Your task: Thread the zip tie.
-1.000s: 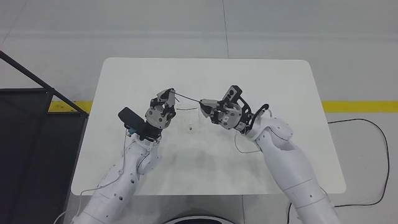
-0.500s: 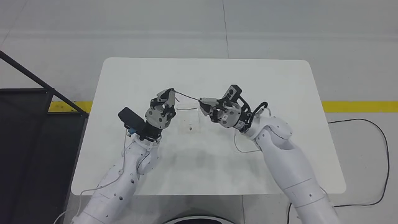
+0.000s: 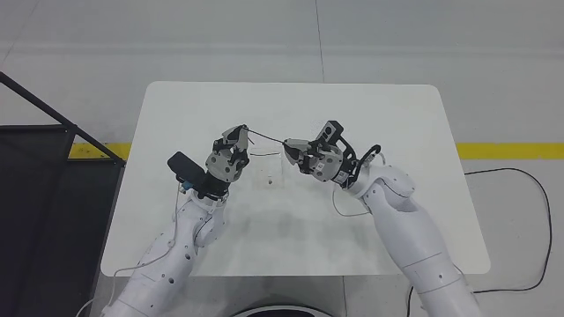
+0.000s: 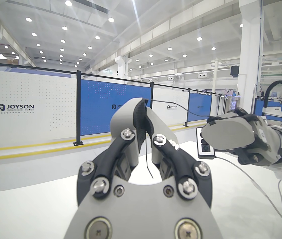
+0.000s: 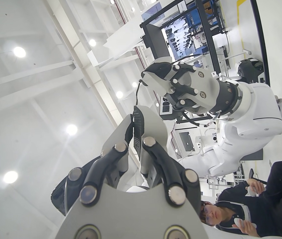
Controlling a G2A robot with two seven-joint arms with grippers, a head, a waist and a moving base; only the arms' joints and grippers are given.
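Note:
A thin black zip tie [image 3: 264, 137] is stretched in the air between my two grippers, above the middle of the white table [image 3: 397, 114]. My left gripper [image 3: 241, 132] is shut on one end. In the left wrist view the left gripper [image 4: 144, 106] pinches the zip tie [image 4: 180, 108], whose short tail hangs down between the fingers. My right gripper [image 3: 288, 147] is shut on the other end, a short way to the right of the left one. In the right wrist view the right gripper [image 5: 136, 112] holds the zip tie [image 5: 137, 93], which curves up to the left gripper [image 5: 153, 75].
A small clear rectangular holder [image 3: 266, 169] lies on the table just below the stretched tie. A thin grey cable [image 3: 349, 208] loops beside my right forearm. A dark frame [image 3: 35, 185] stands off the table's left side.

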